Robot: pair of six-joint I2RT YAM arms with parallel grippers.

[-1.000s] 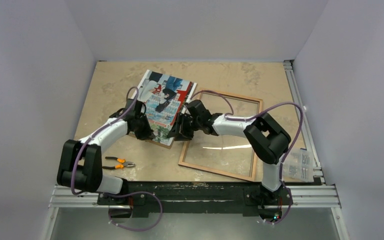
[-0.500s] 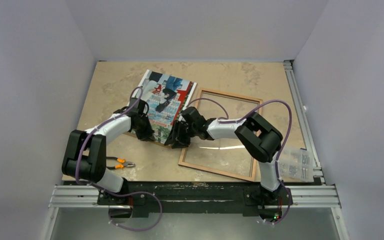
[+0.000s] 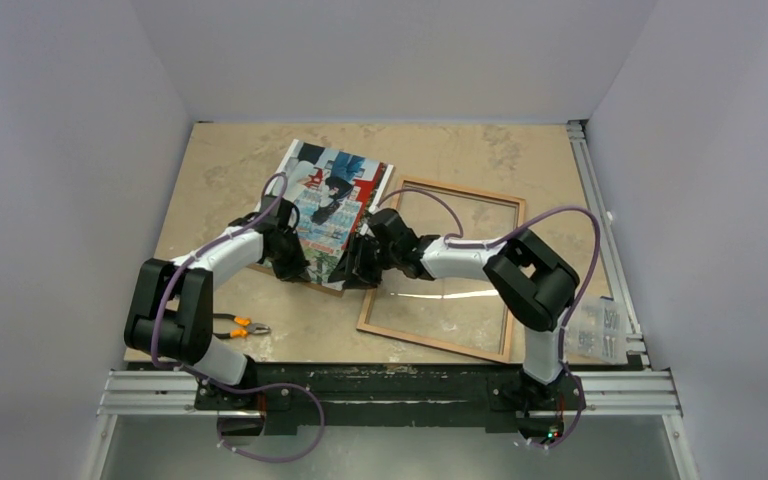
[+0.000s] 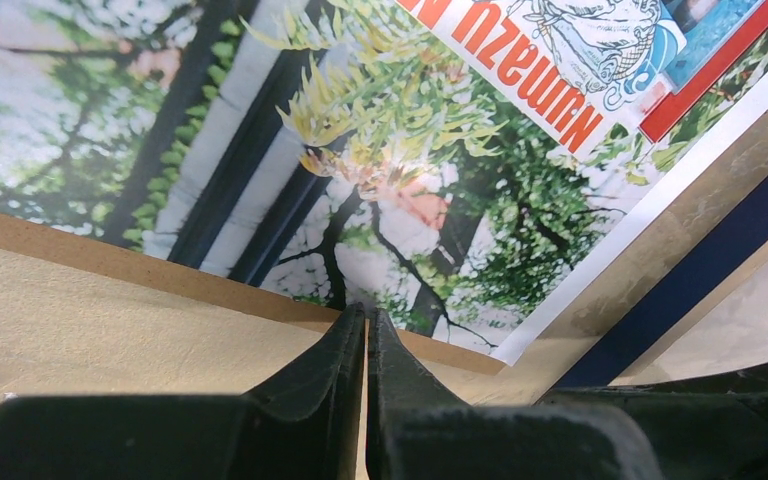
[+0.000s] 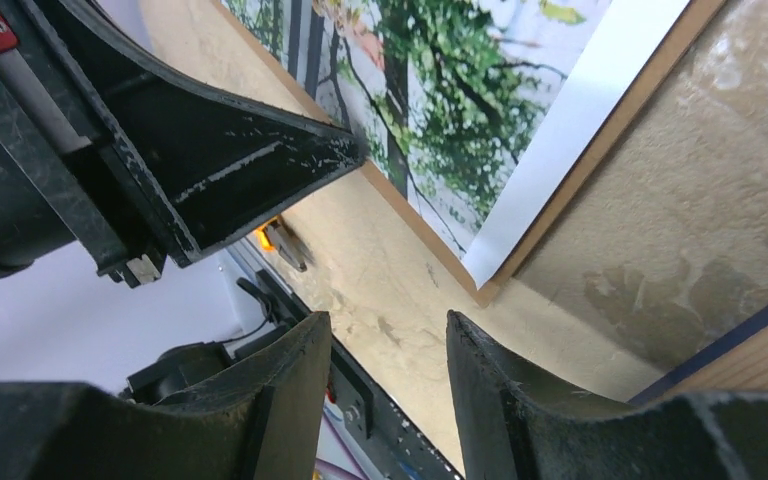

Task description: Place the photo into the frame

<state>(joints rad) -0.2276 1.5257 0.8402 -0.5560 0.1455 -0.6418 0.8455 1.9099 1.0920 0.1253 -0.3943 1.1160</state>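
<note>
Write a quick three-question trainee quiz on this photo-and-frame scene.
1. True or false: the photo already lies inside the frame.
2. Multiple choice: the left gripper is shut. The right gripper is: A open; B shut on the photo; C out of view.
3. Fill in: the orange-handled ____ lie on the table, apart from the photo.

Key: 1 false, the photo lies beside the frame, to its left in the top view. 2 A. 3 pliers.
</note>
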